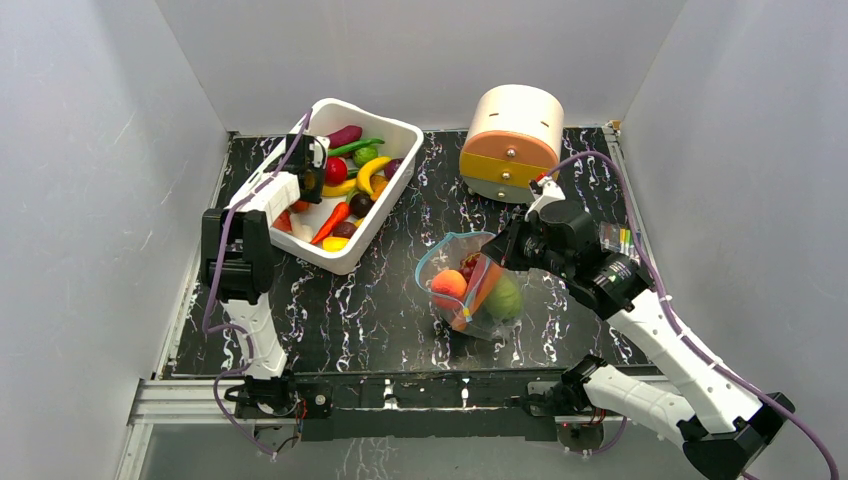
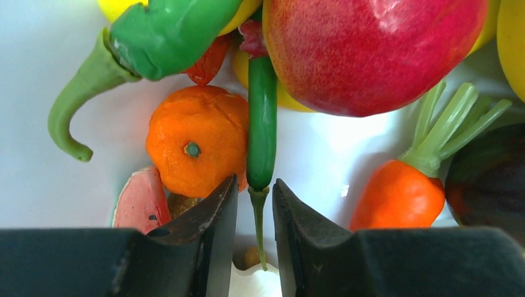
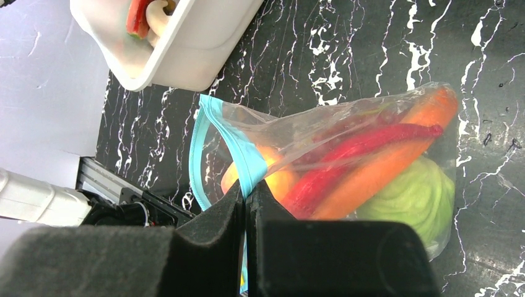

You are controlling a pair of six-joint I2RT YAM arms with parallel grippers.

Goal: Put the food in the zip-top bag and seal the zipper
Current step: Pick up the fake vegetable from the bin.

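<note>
With right gripper (image 3: 246, 204), clamped tight on zipper (image 3: 199, 154) of zip-top bag (image 3: 371, 117). With left gripper (image 2: 255, 185), parted narrowly astride stem of green chili (image 2: 262, 124) in white bin (image 2: 37, 173), seemingly without contact.

One bin (image 1: 341, 261). Right of it, one bag (image 1: 447, 250) holding five foods: one peach (image 1: 449, 285), one carrot (image 1: 481, 284), one cabbage (image 1: 506, 299), one red chili (image 3: 371, 141), one bunch of red grapes. Also right of the bin, one small chest of drawers.
</note>
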